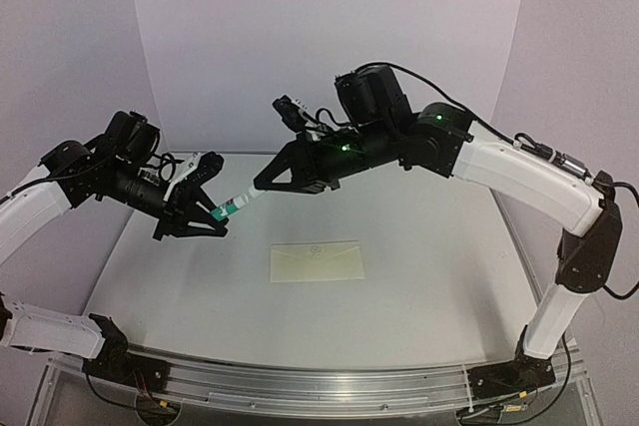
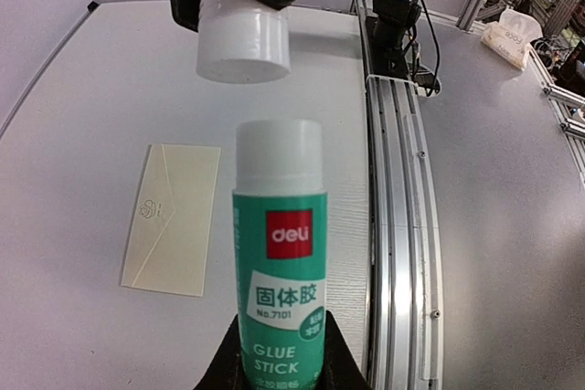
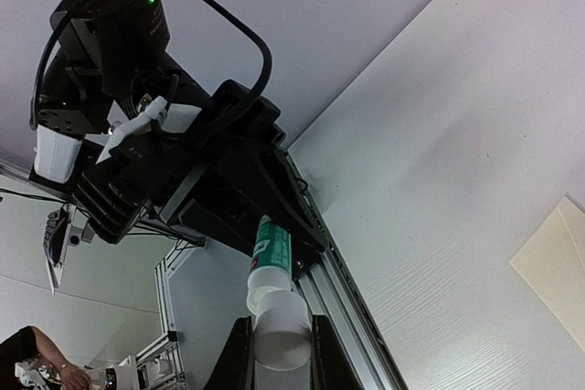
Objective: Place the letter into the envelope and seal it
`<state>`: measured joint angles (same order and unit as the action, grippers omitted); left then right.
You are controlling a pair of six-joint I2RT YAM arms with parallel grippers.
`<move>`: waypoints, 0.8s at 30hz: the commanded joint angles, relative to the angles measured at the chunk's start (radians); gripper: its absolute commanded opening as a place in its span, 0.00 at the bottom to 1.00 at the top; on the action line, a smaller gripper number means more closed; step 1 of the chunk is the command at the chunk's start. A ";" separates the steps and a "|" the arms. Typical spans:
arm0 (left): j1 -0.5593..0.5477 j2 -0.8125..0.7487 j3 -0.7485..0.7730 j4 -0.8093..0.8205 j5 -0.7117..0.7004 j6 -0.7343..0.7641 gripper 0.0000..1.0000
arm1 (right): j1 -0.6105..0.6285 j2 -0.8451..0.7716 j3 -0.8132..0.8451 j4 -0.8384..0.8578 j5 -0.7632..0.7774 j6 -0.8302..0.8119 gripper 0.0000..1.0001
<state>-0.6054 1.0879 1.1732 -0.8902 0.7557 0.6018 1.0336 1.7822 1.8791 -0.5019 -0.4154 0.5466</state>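
Note:
My left gripper (image 2: 279, 353) is shut on the lower body of a green glue stick (image 2: 279, 253), held in the air above the table's left part. My right gripper (image 3: 281, 344) is shut on the stick's white cap (image 2: 243, 38). The cap sits just off the stick's white neck and in line with it. In the top view the two grippers meet tip to tip around the glue stick (image 1: 232, 207). The cream envelope (image 1: 317, 262) lies flat on the table below them, flap folded down, with a small emblem on it. The letter is not in view.
An aluminium rail (image 2: 393, 180) runs along the table's near edge by the arm bases. A tissue pack (image 2: 512, 38) lies off the table beyond it. White walls close the back and sides.

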 commanded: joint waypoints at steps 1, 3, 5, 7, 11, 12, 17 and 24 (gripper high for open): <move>-0.008 0.009 0.036 0.013 -0.006 -0.005 0.00 | 0.014 0.030 0.047 0.032 -0.009 -0.002 0.00; -0.011 0.009 0.039 0.013 -0.008 -0.005 0.00 | 0.018 0.038 0.055 0.033 -0.011 -0.006 0.00; -0.012 0.012 0.039 0.014 -0.011 -0.004 0.00 | 0.019 0.042 0.059 0.034 -0.012 -0.007 0.00; -0.013 0.013 0.039 0.015 -0.012 -0.004 0.00 | 0.020 0.043 0.058 0.035 -0.018 -0.007 0.00; -0.014 0.015 0.038 0.017 -0.016 -0.009 0.00 | 0.024 0.048 0.057 0.037 -0.029 -0.006 0.00; -0.014 0.015 0.038 0.017 -0.017 -0.010 0.00 | 0.025 0.049 0.057 0.038 -0.034 -0.007 0.00; -0.015 0.018 0.040 0.024 -0.029 -0.030 0.00 | 0.027 0.056 0.058 0.041 -0.063 -0.010 0.00; -0.014 0.019 0.043 0.030 -0.030 -0.044 0.00 | 0.026 0.044 0.024 0.039 -0.073 -0.019 0.00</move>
<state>-0.6147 1.1011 1.1732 -0.8917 0.7289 0.5744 1.0462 1.8179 1.8965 -0.4902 -0.4494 0.5434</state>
